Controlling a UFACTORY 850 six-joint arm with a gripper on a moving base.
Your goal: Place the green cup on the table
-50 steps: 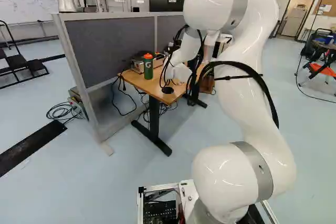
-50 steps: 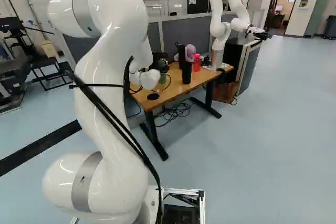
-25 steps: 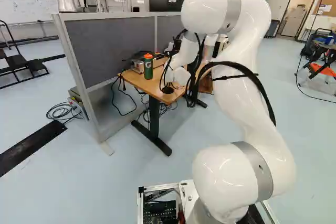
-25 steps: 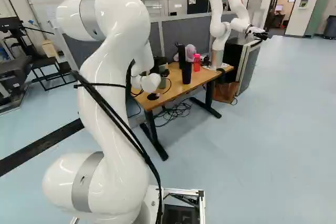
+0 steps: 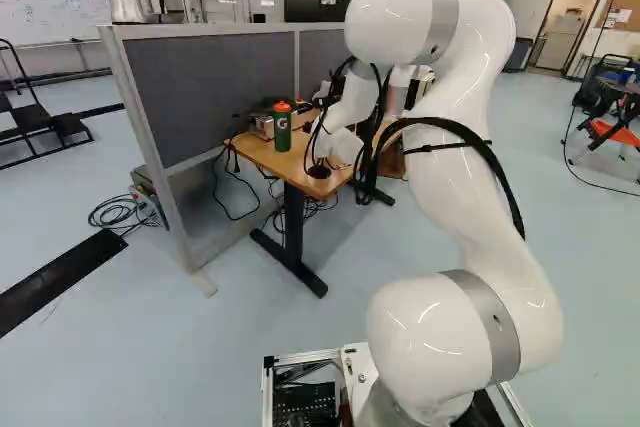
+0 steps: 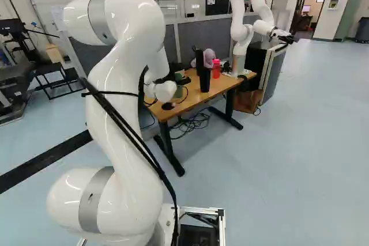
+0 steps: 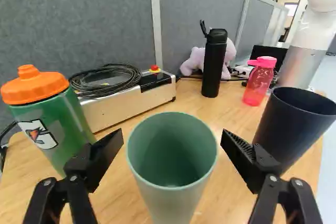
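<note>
The gripper is open, fingers apart on opposite sides of the green cup, with a visible gap at each. The cup lies centrally between them, mouth up, above the table; base contact cannot be verified. Judgement: any closing or withdrawal should preserve that centring.

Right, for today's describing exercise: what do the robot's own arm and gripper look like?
The arm is glossy white with bulging, rounded joints, grey bands and black cables strapped along it. The gripper is black, with two angular fingers, ridges showing on one, and small silvery screws.
</note>
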